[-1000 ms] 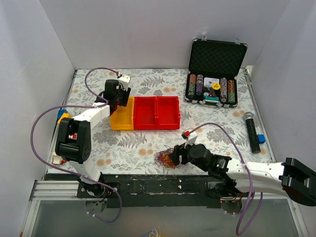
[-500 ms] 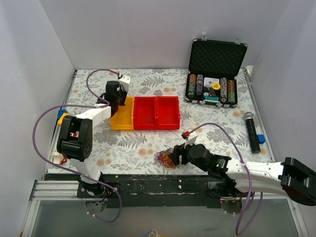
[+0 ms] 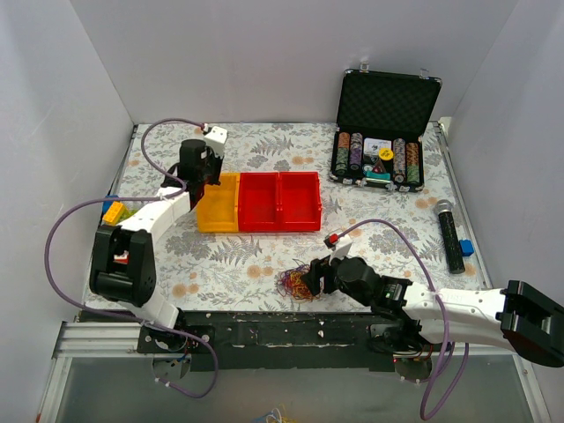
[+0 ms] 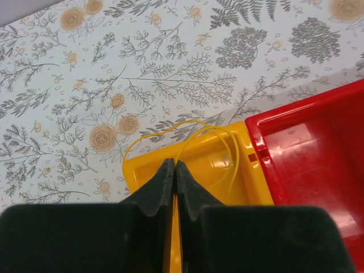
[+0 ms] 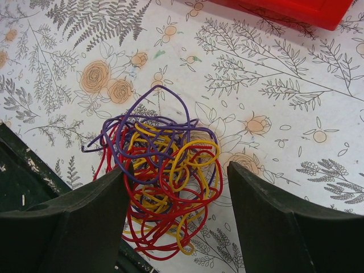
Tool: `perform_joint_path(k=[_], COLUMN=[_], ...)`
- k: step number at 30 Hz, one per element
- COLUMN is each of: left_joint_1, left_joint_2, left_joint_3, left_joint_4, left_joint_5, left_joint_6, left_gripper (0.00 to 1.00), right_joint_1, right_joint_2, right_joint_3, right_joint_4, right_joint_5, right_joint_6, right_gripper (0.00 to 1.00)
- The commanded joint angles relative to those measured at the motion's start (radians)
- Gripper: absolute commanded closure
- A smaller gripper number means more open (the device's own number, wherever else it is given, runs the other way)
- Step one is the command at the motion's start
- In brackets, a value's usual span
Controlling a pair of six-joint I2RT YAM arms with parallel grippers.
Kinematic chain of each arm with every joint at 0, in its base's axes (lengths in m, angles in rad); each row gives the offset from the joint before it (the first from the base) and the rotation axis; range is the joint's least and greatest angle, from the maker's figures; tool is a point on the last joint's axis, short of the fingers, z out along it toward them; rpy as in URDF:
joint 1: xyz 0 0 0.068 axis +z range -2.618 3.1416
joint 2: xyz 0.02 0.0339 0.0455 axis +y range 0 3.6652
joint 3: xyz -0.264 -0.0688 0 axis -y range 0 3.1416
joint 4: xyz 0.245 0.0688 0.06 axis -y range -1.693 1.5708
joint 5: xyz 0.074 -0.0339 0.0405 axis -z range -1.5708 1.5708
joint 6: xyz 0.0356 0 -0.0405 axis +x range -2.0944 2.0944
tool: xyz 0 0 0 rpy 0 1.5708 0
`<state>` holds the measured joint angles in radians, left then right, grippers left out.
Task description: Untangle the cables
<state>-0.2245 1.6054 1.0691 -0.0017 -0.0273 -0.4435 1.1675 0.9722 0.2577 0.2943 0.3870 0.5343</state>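
Note:
A tangle of thin red, yellow and purple cables [image 5: 161,185] lies on the floral table near its front edge; it also shows in the top view [image 3: 295,284]. My right gripper [image 5: 176,190] is open, its fingers either side of the tangle, just above it. My left gripper [image 4: 175,169] is shut on a single yellow cable [image 4: 193,133], whose loops hang over the yellow bin [image 4: 213,165] and its back rim. In the top view the left gripper [image 3: 201,176] sits at the yellow bin's [image 3: 220,211] left back corner.
Two red bins [image 3: 280,201] stand right of the yellow one. An open black case of poker chips [image 3: 381,159] is at the back right. A black microphone [image 3: 449,231] and a small blue object lie at the right edge. Yellow and blue bricks [image 3: 113,211] lie at the left edge.
My left gripper has closed on the yellow cable and risen a little at the yellow bin's back left corner. The right arm and the tangle have not moved.

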Motion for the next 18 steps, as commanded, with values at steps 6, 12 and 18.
perform_joint_path(k=[6,12,18], left_joint_1=[-0.012,-0.064,-0.084], left_joint_2=[-0.163,-0.226,-0.219], left_joint_3=[0.121,0.186,0.138], left_joint_4=[-0.234,-0.271,-0.350], left_joint_5=[0.141,0.152,0.109], left_joint_6=[-0.138,-0.172,-0.178], left_gripper=[1.00,1.00,1.00], right_joint_1=[0.004,0.004,0.006], right_joint_2=[0.011,0.014,-0.001], right_joint_3=[0.005,-0.002,-0.005], right_joint_4=[0.057,0.063,0.052], right_joint_5=[0.001,-0.007,0.001], right_joint_6=[0.015,0.023,0.029], right_gripper=[0.25,0.26,0.26])
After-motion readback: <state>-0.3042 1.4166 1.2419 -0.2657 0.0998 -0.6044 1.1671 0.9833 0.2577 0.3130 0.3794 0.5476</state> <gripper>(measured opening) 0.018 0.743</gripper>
